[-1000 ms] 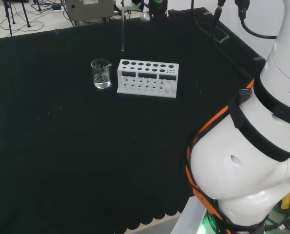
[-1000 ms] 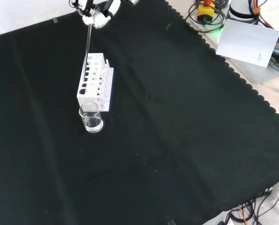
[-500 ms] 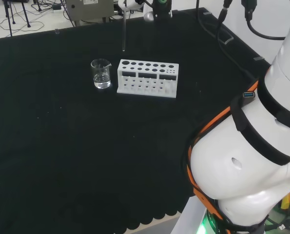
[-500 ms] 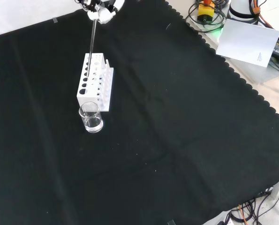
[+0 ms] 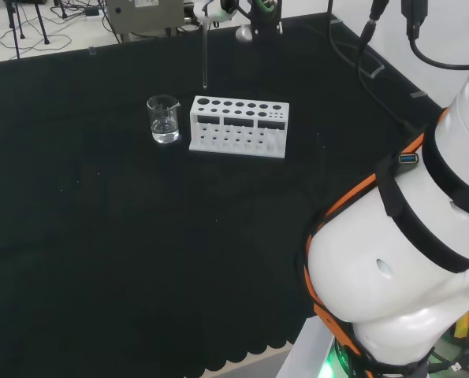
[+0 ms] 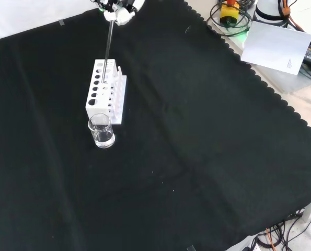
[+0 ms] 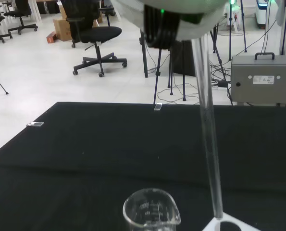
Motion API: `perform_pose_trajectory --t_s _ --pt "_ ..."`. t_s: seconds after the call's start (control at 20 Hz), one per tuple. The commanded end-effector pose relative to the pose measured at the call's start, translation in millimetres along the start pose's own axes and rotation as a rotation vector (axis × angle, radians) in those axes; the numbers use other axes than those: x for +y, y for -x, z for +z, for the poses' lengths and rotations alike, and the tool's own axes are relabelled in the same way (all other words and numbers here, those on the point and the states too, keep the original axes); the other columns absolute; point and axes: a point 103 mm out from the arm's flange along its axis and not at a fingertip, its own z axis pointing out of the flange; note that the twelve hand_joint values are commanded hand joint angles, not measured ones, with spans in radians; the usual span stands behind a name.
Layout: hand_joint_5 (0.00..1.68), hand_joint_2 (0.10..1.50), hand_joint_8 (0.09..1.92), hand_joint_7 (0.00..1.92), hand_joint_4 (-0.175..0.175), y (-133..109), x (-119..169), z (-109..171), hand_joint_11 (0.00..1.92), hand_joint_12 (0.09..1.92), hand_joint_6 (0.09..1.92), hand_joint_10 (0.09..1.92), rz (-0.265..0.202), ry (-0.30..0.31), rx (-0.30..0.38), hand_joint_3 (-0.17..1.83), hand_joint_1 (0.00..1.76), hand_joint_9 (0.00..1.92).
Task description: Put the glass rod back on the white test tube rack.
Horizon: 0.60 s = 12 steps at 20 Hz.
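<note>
Since the earlier frames, the glass rod (image 6: 108, 49) shifts toward 3 o'clock in the head view, hanging upright over the white test tube rack (image 5: 239, 126). At the rack's 9 o'clock, a beaker (image 5: 163, 119) holds some clear liquid. The hand (image 6: 118, 11) pinches the rod's top.

Hand (image 7: 167, 7): blurred white part, with a green light on it.
Glass rod (image 7: 207, 130): clear, slightly tilted, running down from the hand; its lower end hangs just above a hole of the rack.
White test tube rack (image 7: 224, 226): one corner with a dark hole.
Beaker (image 7: 150, 211): clear glass rim with spout, just beside the rack.
Black cloth (image 7: 85, 154): covers the bench.
Office chair (image 7: 92, 33): on the pale floor far behind.
Grey box (image 7: 263, 79): with a handle, beyond the cloth's far edge.
</note>
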Motion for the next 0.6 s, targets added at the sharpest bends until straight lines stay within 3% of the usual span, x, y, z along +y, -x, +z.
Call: perform_pose_trajectory --t_s 0.05,0.25,0.3,0.35,0.45,0.6 --pt "1.17 0.8 1.09 1.17 -0.175 1.4 -19.9 0.7 1.08 0.89 0.48 0.83 0.009 -0.031 0.016 0.5 1.3 1.66" --pt "1.17 0.8 1.09 1.17 -0.175 8.6 -10.6 15.0 1.08 0.89 0.48 0.83 0.048 -0.035 0.006 0.5 1.3 1.66" --pt "1.17 0.8 1.09 1.17 -0.175 13.1 -8.9 17.0 1.08 0.89 0.48 0.83 0.101 -0.1 -0.062 0.5 1.3 1.66" --pt "1.17 0.8 1.09 1.17 -0.175 12.3 -6.3 18.1 1.08 0.89 0.48 0.83 0.097 -0.105 -0.074 0.5 1.3 1.66" --pt "1.17 0.8 1.09 1.17 -0.175 10.0 -2.9 16.2 1.08 0.89 0.48 0.83 0.055 -0.083 -0.029 0.5 1.3 1.66" --pt "1.17 0.8 1.09 1.17 -0.175 11.4 2.3 19.5 1.08 0.89 0.48 0.83 0.044 -0.073 -0.007 0.49 1.3 1.66"
